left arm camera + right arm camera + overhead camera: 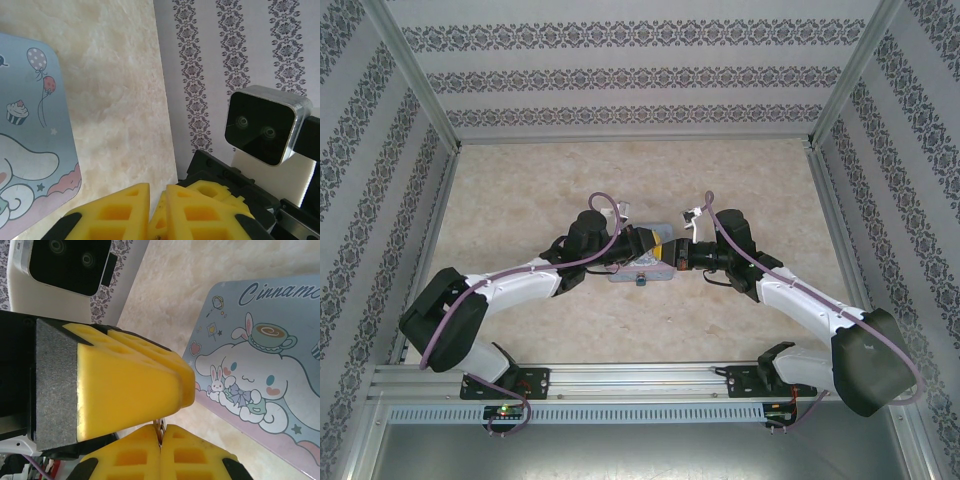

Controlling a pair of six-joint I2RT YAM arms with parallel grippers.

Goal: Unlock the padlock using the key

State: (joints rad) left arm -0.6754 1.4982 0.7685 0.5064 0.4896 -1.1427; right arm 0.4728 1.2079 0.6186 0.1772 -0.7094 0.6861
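Tin box [658, 272], pale blue and cartoon-printed, is seen mid-table with both arms met above it. The right gripper [160, 432] is pressed together on a thin metallic sliver, the key [159, 426]. The left gripper [158, 190] is drawn narrow; any grip cannot be told. The padlock [641, 281] is seen at the tin's near edge.

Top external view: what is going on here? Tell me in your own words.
Both arms reach to mid-table, their tools meeting over the cartoon tin. The right tool is shut, pinching a thin metallic sliver, probably the key. The left tool, fingers nearly together, sits close beside it. The tiny blue padlock sits at the tin's near edge.
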